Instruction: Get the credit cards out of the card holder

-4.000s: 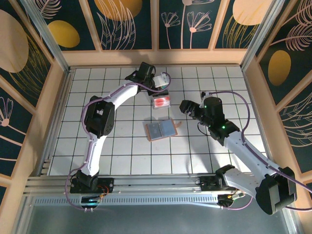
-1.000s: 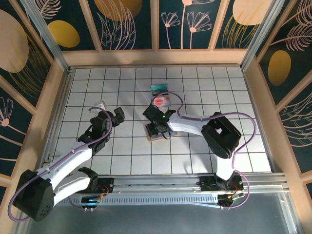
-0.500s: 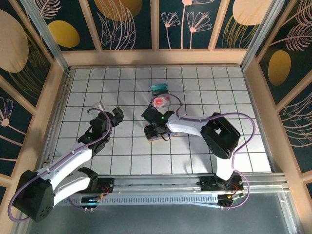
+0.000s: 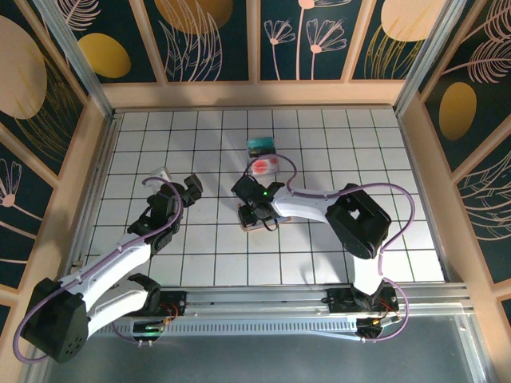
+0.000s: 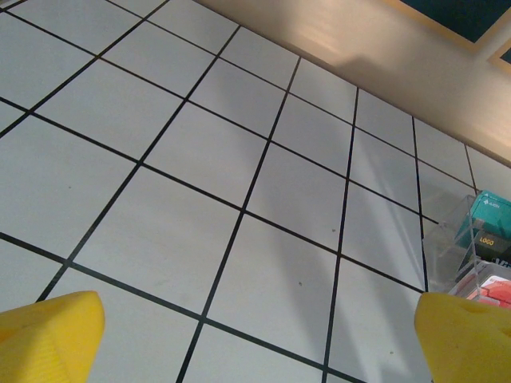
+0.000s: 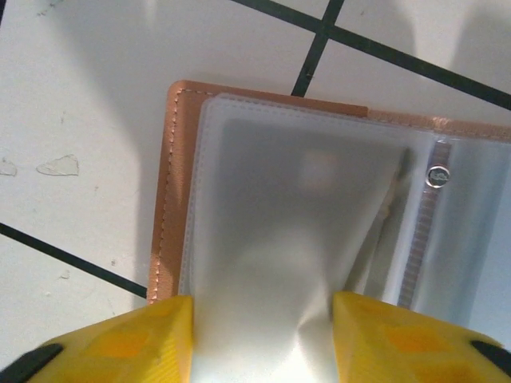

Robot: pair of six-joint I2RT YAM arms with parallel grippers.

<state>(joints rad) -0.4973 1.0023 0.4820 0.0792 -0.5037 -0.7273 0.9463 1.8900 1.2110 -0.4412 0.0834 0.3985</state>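
The tan card holder (image 4: 255, 226) lies open in the middle of the table, largely covered by my right gripper (image 4: 252, 215). In the right wrist view its leather edge (image 6: 164, 191) frames a clear plastic sleeve (image 6: 295, 207). My right gripper (image 6: 263, 335) is closing on that sleeve, which buckles between the yellow fingers (image 6: 128, 335). Three cards sit in a clear box just behind the holder: a teal one (image 4: 260, 145), a black one and a pale one with red on it. My left gripper (image 4: 185, 190) hovers open over bare tiles to the left. From its wrist view (image 5: 255, 335) the teal card (image 5: 489, 231) sits at the right edge.
A white gridded table (image 4: 383, 159) is boxed in by tall wood-framed walls (image 4: 254, 94) on three sides. The right arm's elbow (image 4: 355, 219) rises to the right of the holder. Open tiles lie at the left, right and front.
My right gripper has moved left and down onto the holder, and its fingers have closed in on the clear sleeve. The left arm has moved away to the left, and its gripper has opened.
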